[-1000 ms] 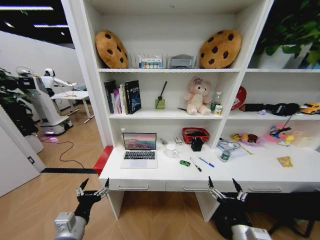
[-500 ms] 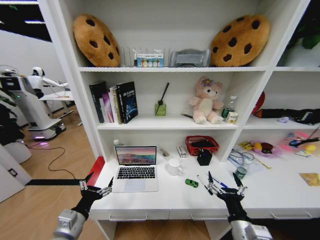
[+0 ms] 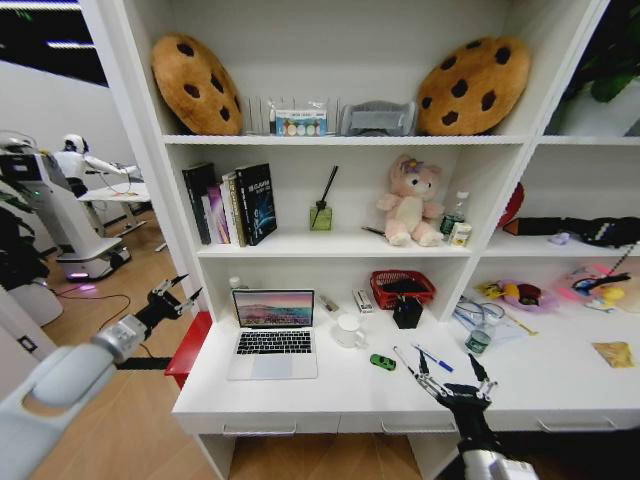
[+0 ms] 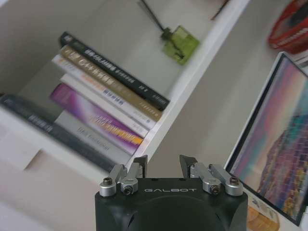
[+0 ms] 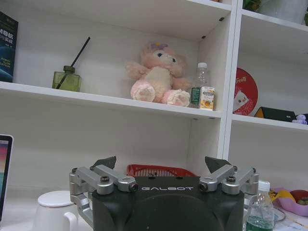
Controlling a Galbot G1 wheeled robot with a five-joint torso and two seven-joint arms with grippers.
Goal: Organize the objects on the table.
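Note:
On the white table (image 3: 330,388) stands an open silver laptop (image 3: 273,340); its screen (image 4: 274,154) also fills one side of the left wrist view. To its right lie a tiny green item (image 3: 382,362), a black pen (image 3: 403,358) and a blue pen (image 3: 433,359). A white-capped bottle (image 3: 480,340) stands farther right, and a yellow packet (image 3: 613,353) lies at the far right. My left gripper (image 3: 170,298) is raised off the desk's left end, open and empty, facing the books (image 4: 101,110). My right gripper (image 3: 448,380) hovers open over the desk's front edge near the pens.
A white mug (image 3: 349,330), a red basket (image 3: 403,288) and a black holder (image 3: 407,312) stand at the back of the desk. Shelving rises directly behind, with a pink plush bear (image 5: 156,74) and a diffuser (image 5: 66,79). Another robot (image 3: 45,215) stands far left.
My left arm has swung up and out to the left, from the desk's front edge to beside the shelving. The right gripper has stayed near the pens.

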